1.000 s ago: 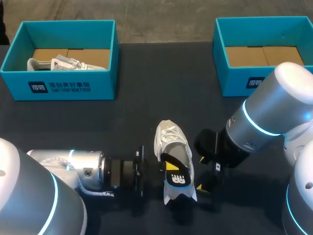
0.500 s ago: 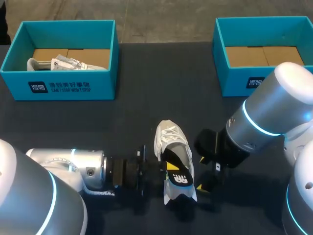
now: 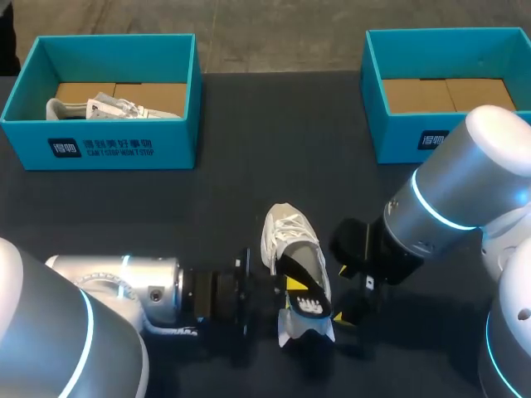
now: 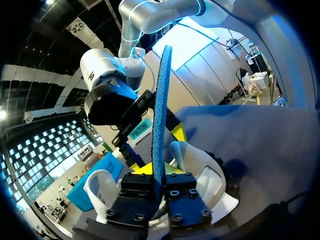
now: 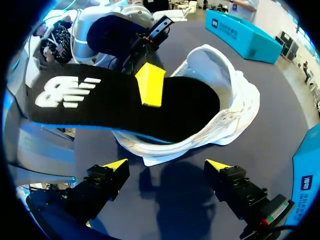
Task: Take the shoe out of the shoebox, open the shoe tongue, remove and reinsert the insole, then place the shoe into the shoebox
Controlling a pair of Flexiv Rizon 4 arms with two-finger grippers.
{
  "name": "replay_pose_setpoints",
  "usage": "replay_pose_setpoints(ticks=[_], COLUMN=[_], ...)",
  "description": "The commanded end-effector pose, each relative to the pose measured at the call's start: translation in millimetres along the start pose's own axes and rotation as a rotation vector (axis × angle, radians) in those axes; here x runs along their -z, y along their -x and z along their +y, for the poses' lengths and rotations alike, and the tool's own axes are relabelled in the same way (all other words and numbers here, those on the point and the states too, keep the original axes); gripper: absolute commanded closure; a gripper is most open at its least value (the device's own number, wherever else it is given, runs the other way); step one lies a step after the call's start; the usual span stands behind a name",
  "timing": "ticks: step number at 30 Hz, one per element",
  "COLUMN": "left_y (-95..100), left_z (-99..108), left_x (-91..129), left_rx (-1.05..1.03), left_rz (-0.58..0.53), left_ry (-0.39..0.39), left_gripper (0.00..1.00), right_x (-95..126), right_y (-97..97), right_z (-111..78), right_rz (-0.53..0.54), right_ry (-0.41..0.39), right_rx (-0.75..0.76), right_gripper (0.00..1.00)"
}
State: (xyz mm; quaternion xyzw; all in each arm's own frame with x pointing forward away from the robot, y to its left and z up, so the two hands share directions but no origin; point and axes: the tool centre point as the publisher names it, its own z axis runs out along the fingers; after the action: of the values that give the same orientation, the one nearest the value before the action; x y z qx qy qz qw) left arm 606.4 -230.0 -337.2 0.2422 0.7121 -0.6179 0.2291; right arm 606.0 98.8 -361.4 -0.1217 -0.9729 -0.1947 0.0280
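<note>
**Insole Clamped Edge-On, Half Out of the Shoe**

Only from the head view: a broad, dark, matte counter [image 3: 241,166] with two open teal cardboard boxes at its far side. In the left shoebox [image 3: 99,149], a second pale shoe [image 3: 108,108]; in the right shoebox [image 3: 402,137], a plain brown cardboard floor. Well apart from both, near the front middle of the counter: a white shoe [image 3: 286,232], rounded and meshy, toe pointing away.

Only from the right wrist view: the flat black top of the insole [image 5: 125,105], with a white logo at its raised heel end, a blue underside, and the toe end tucked inside the shoe. Pressed on top of it, one yellow fingertip [image 5: 150,82].

Only from the left wrist view: the same insole as a thin blue edge, standing up out of the left hand [image 4: 159,172], clamped from both sides.

Right hand [image 5: 166,165] spread wide, gripping nothing, just short of the shoe's side and apart from it.
</note>
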Motion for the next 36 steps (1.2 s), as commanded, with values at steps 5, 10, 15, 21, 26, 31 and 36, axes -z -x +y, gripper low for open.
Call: replay_pose_setpoints(ticks=[5, 10, 15, 21, 26, 31, 36], left_y=[0.1, 0.1, -0.6, 0.7, 0.6, 1.1, 2.8], left_z=[-9, -16, -23, -29, -30, -24, -16], left_x=[2, 0, 0, -1, -2, -4, -5], left_rx=[-0.007, -0.016, -0.032, -0.051, -0.058, -0.056, -0.068], left_rz=[-0.005, -0.004, 0.008, 0.014, 0.022, 0.016, 0.023], left_ry=[-0.023, -0.052, -0.072, -0.102, -0.115, -0.123, -0.108], left_gripper=[0.64, 0.62, 0.64, 1.0, 1.0, 1.0, 1.0], right_x=[-1, -1, -1, -1, -1, -1, -1], right_y=[-1.1, -1.1, -1.1, -1.1, -1.1, -1.1, -1.1], right_z=[-0.5, -0.5, -0.5, -0.5, -0.5, -0.5, -0.5], right_rz=[-0.002, -0.002, -0.002, -0.002, -0.002, -0.002, -0.002], right_ry=[0.002, 0.002, 0.002, 0.002, 0.002, 0.002, 0.002], right_rx=[0.0, 0.0, 0.0, 0.0, 0.0, 0.0, 0.0], right_gripper=[0.0, 0.0, 0.0, 0.0, 0.0, 0.0, 0.0])
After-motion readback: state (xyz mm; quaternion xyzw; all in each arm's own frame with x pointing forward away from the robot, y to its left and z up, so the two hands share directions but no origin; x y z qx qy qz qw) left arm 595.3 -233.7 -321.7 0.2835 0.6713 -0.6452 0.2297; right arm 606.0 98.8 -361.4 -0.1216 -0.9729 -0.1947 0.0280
